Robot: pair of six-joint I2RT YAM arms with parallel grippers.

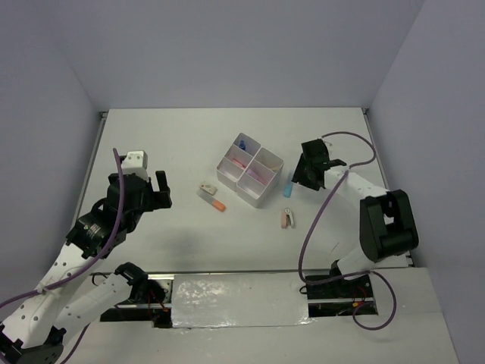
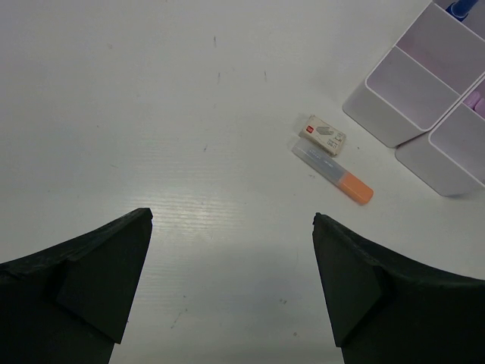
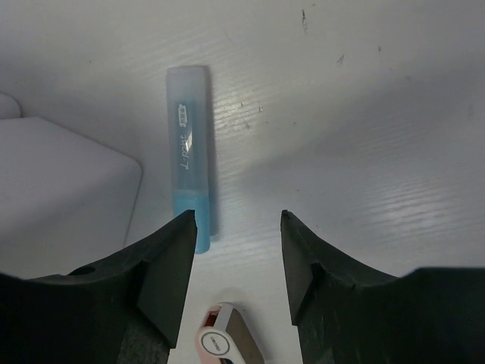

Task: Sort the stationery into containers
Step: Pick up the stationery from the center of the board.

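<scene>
My left gripper [image 2: 233,220] hovers over bare table, fingers spread wide with nothing between them. Ahead of it a small white cardboard packet [image 2: 323,135] and an orange highlighter with a clear cap [image 2: 333,173] lie side by side, near the two white three-compartment boxes [image 1: 254,197]. Right of the boxes, a pale blue highlighter [image 3: 189,152] lies flat just beside their wall. My right gripper [image 3: 239,220] hangs low there, fingers parted and empty, with the barrel outside the gap. I judge this a pick-up approach. Next I must shift toward the boxes to straddle the barrel, then close.
</scene>
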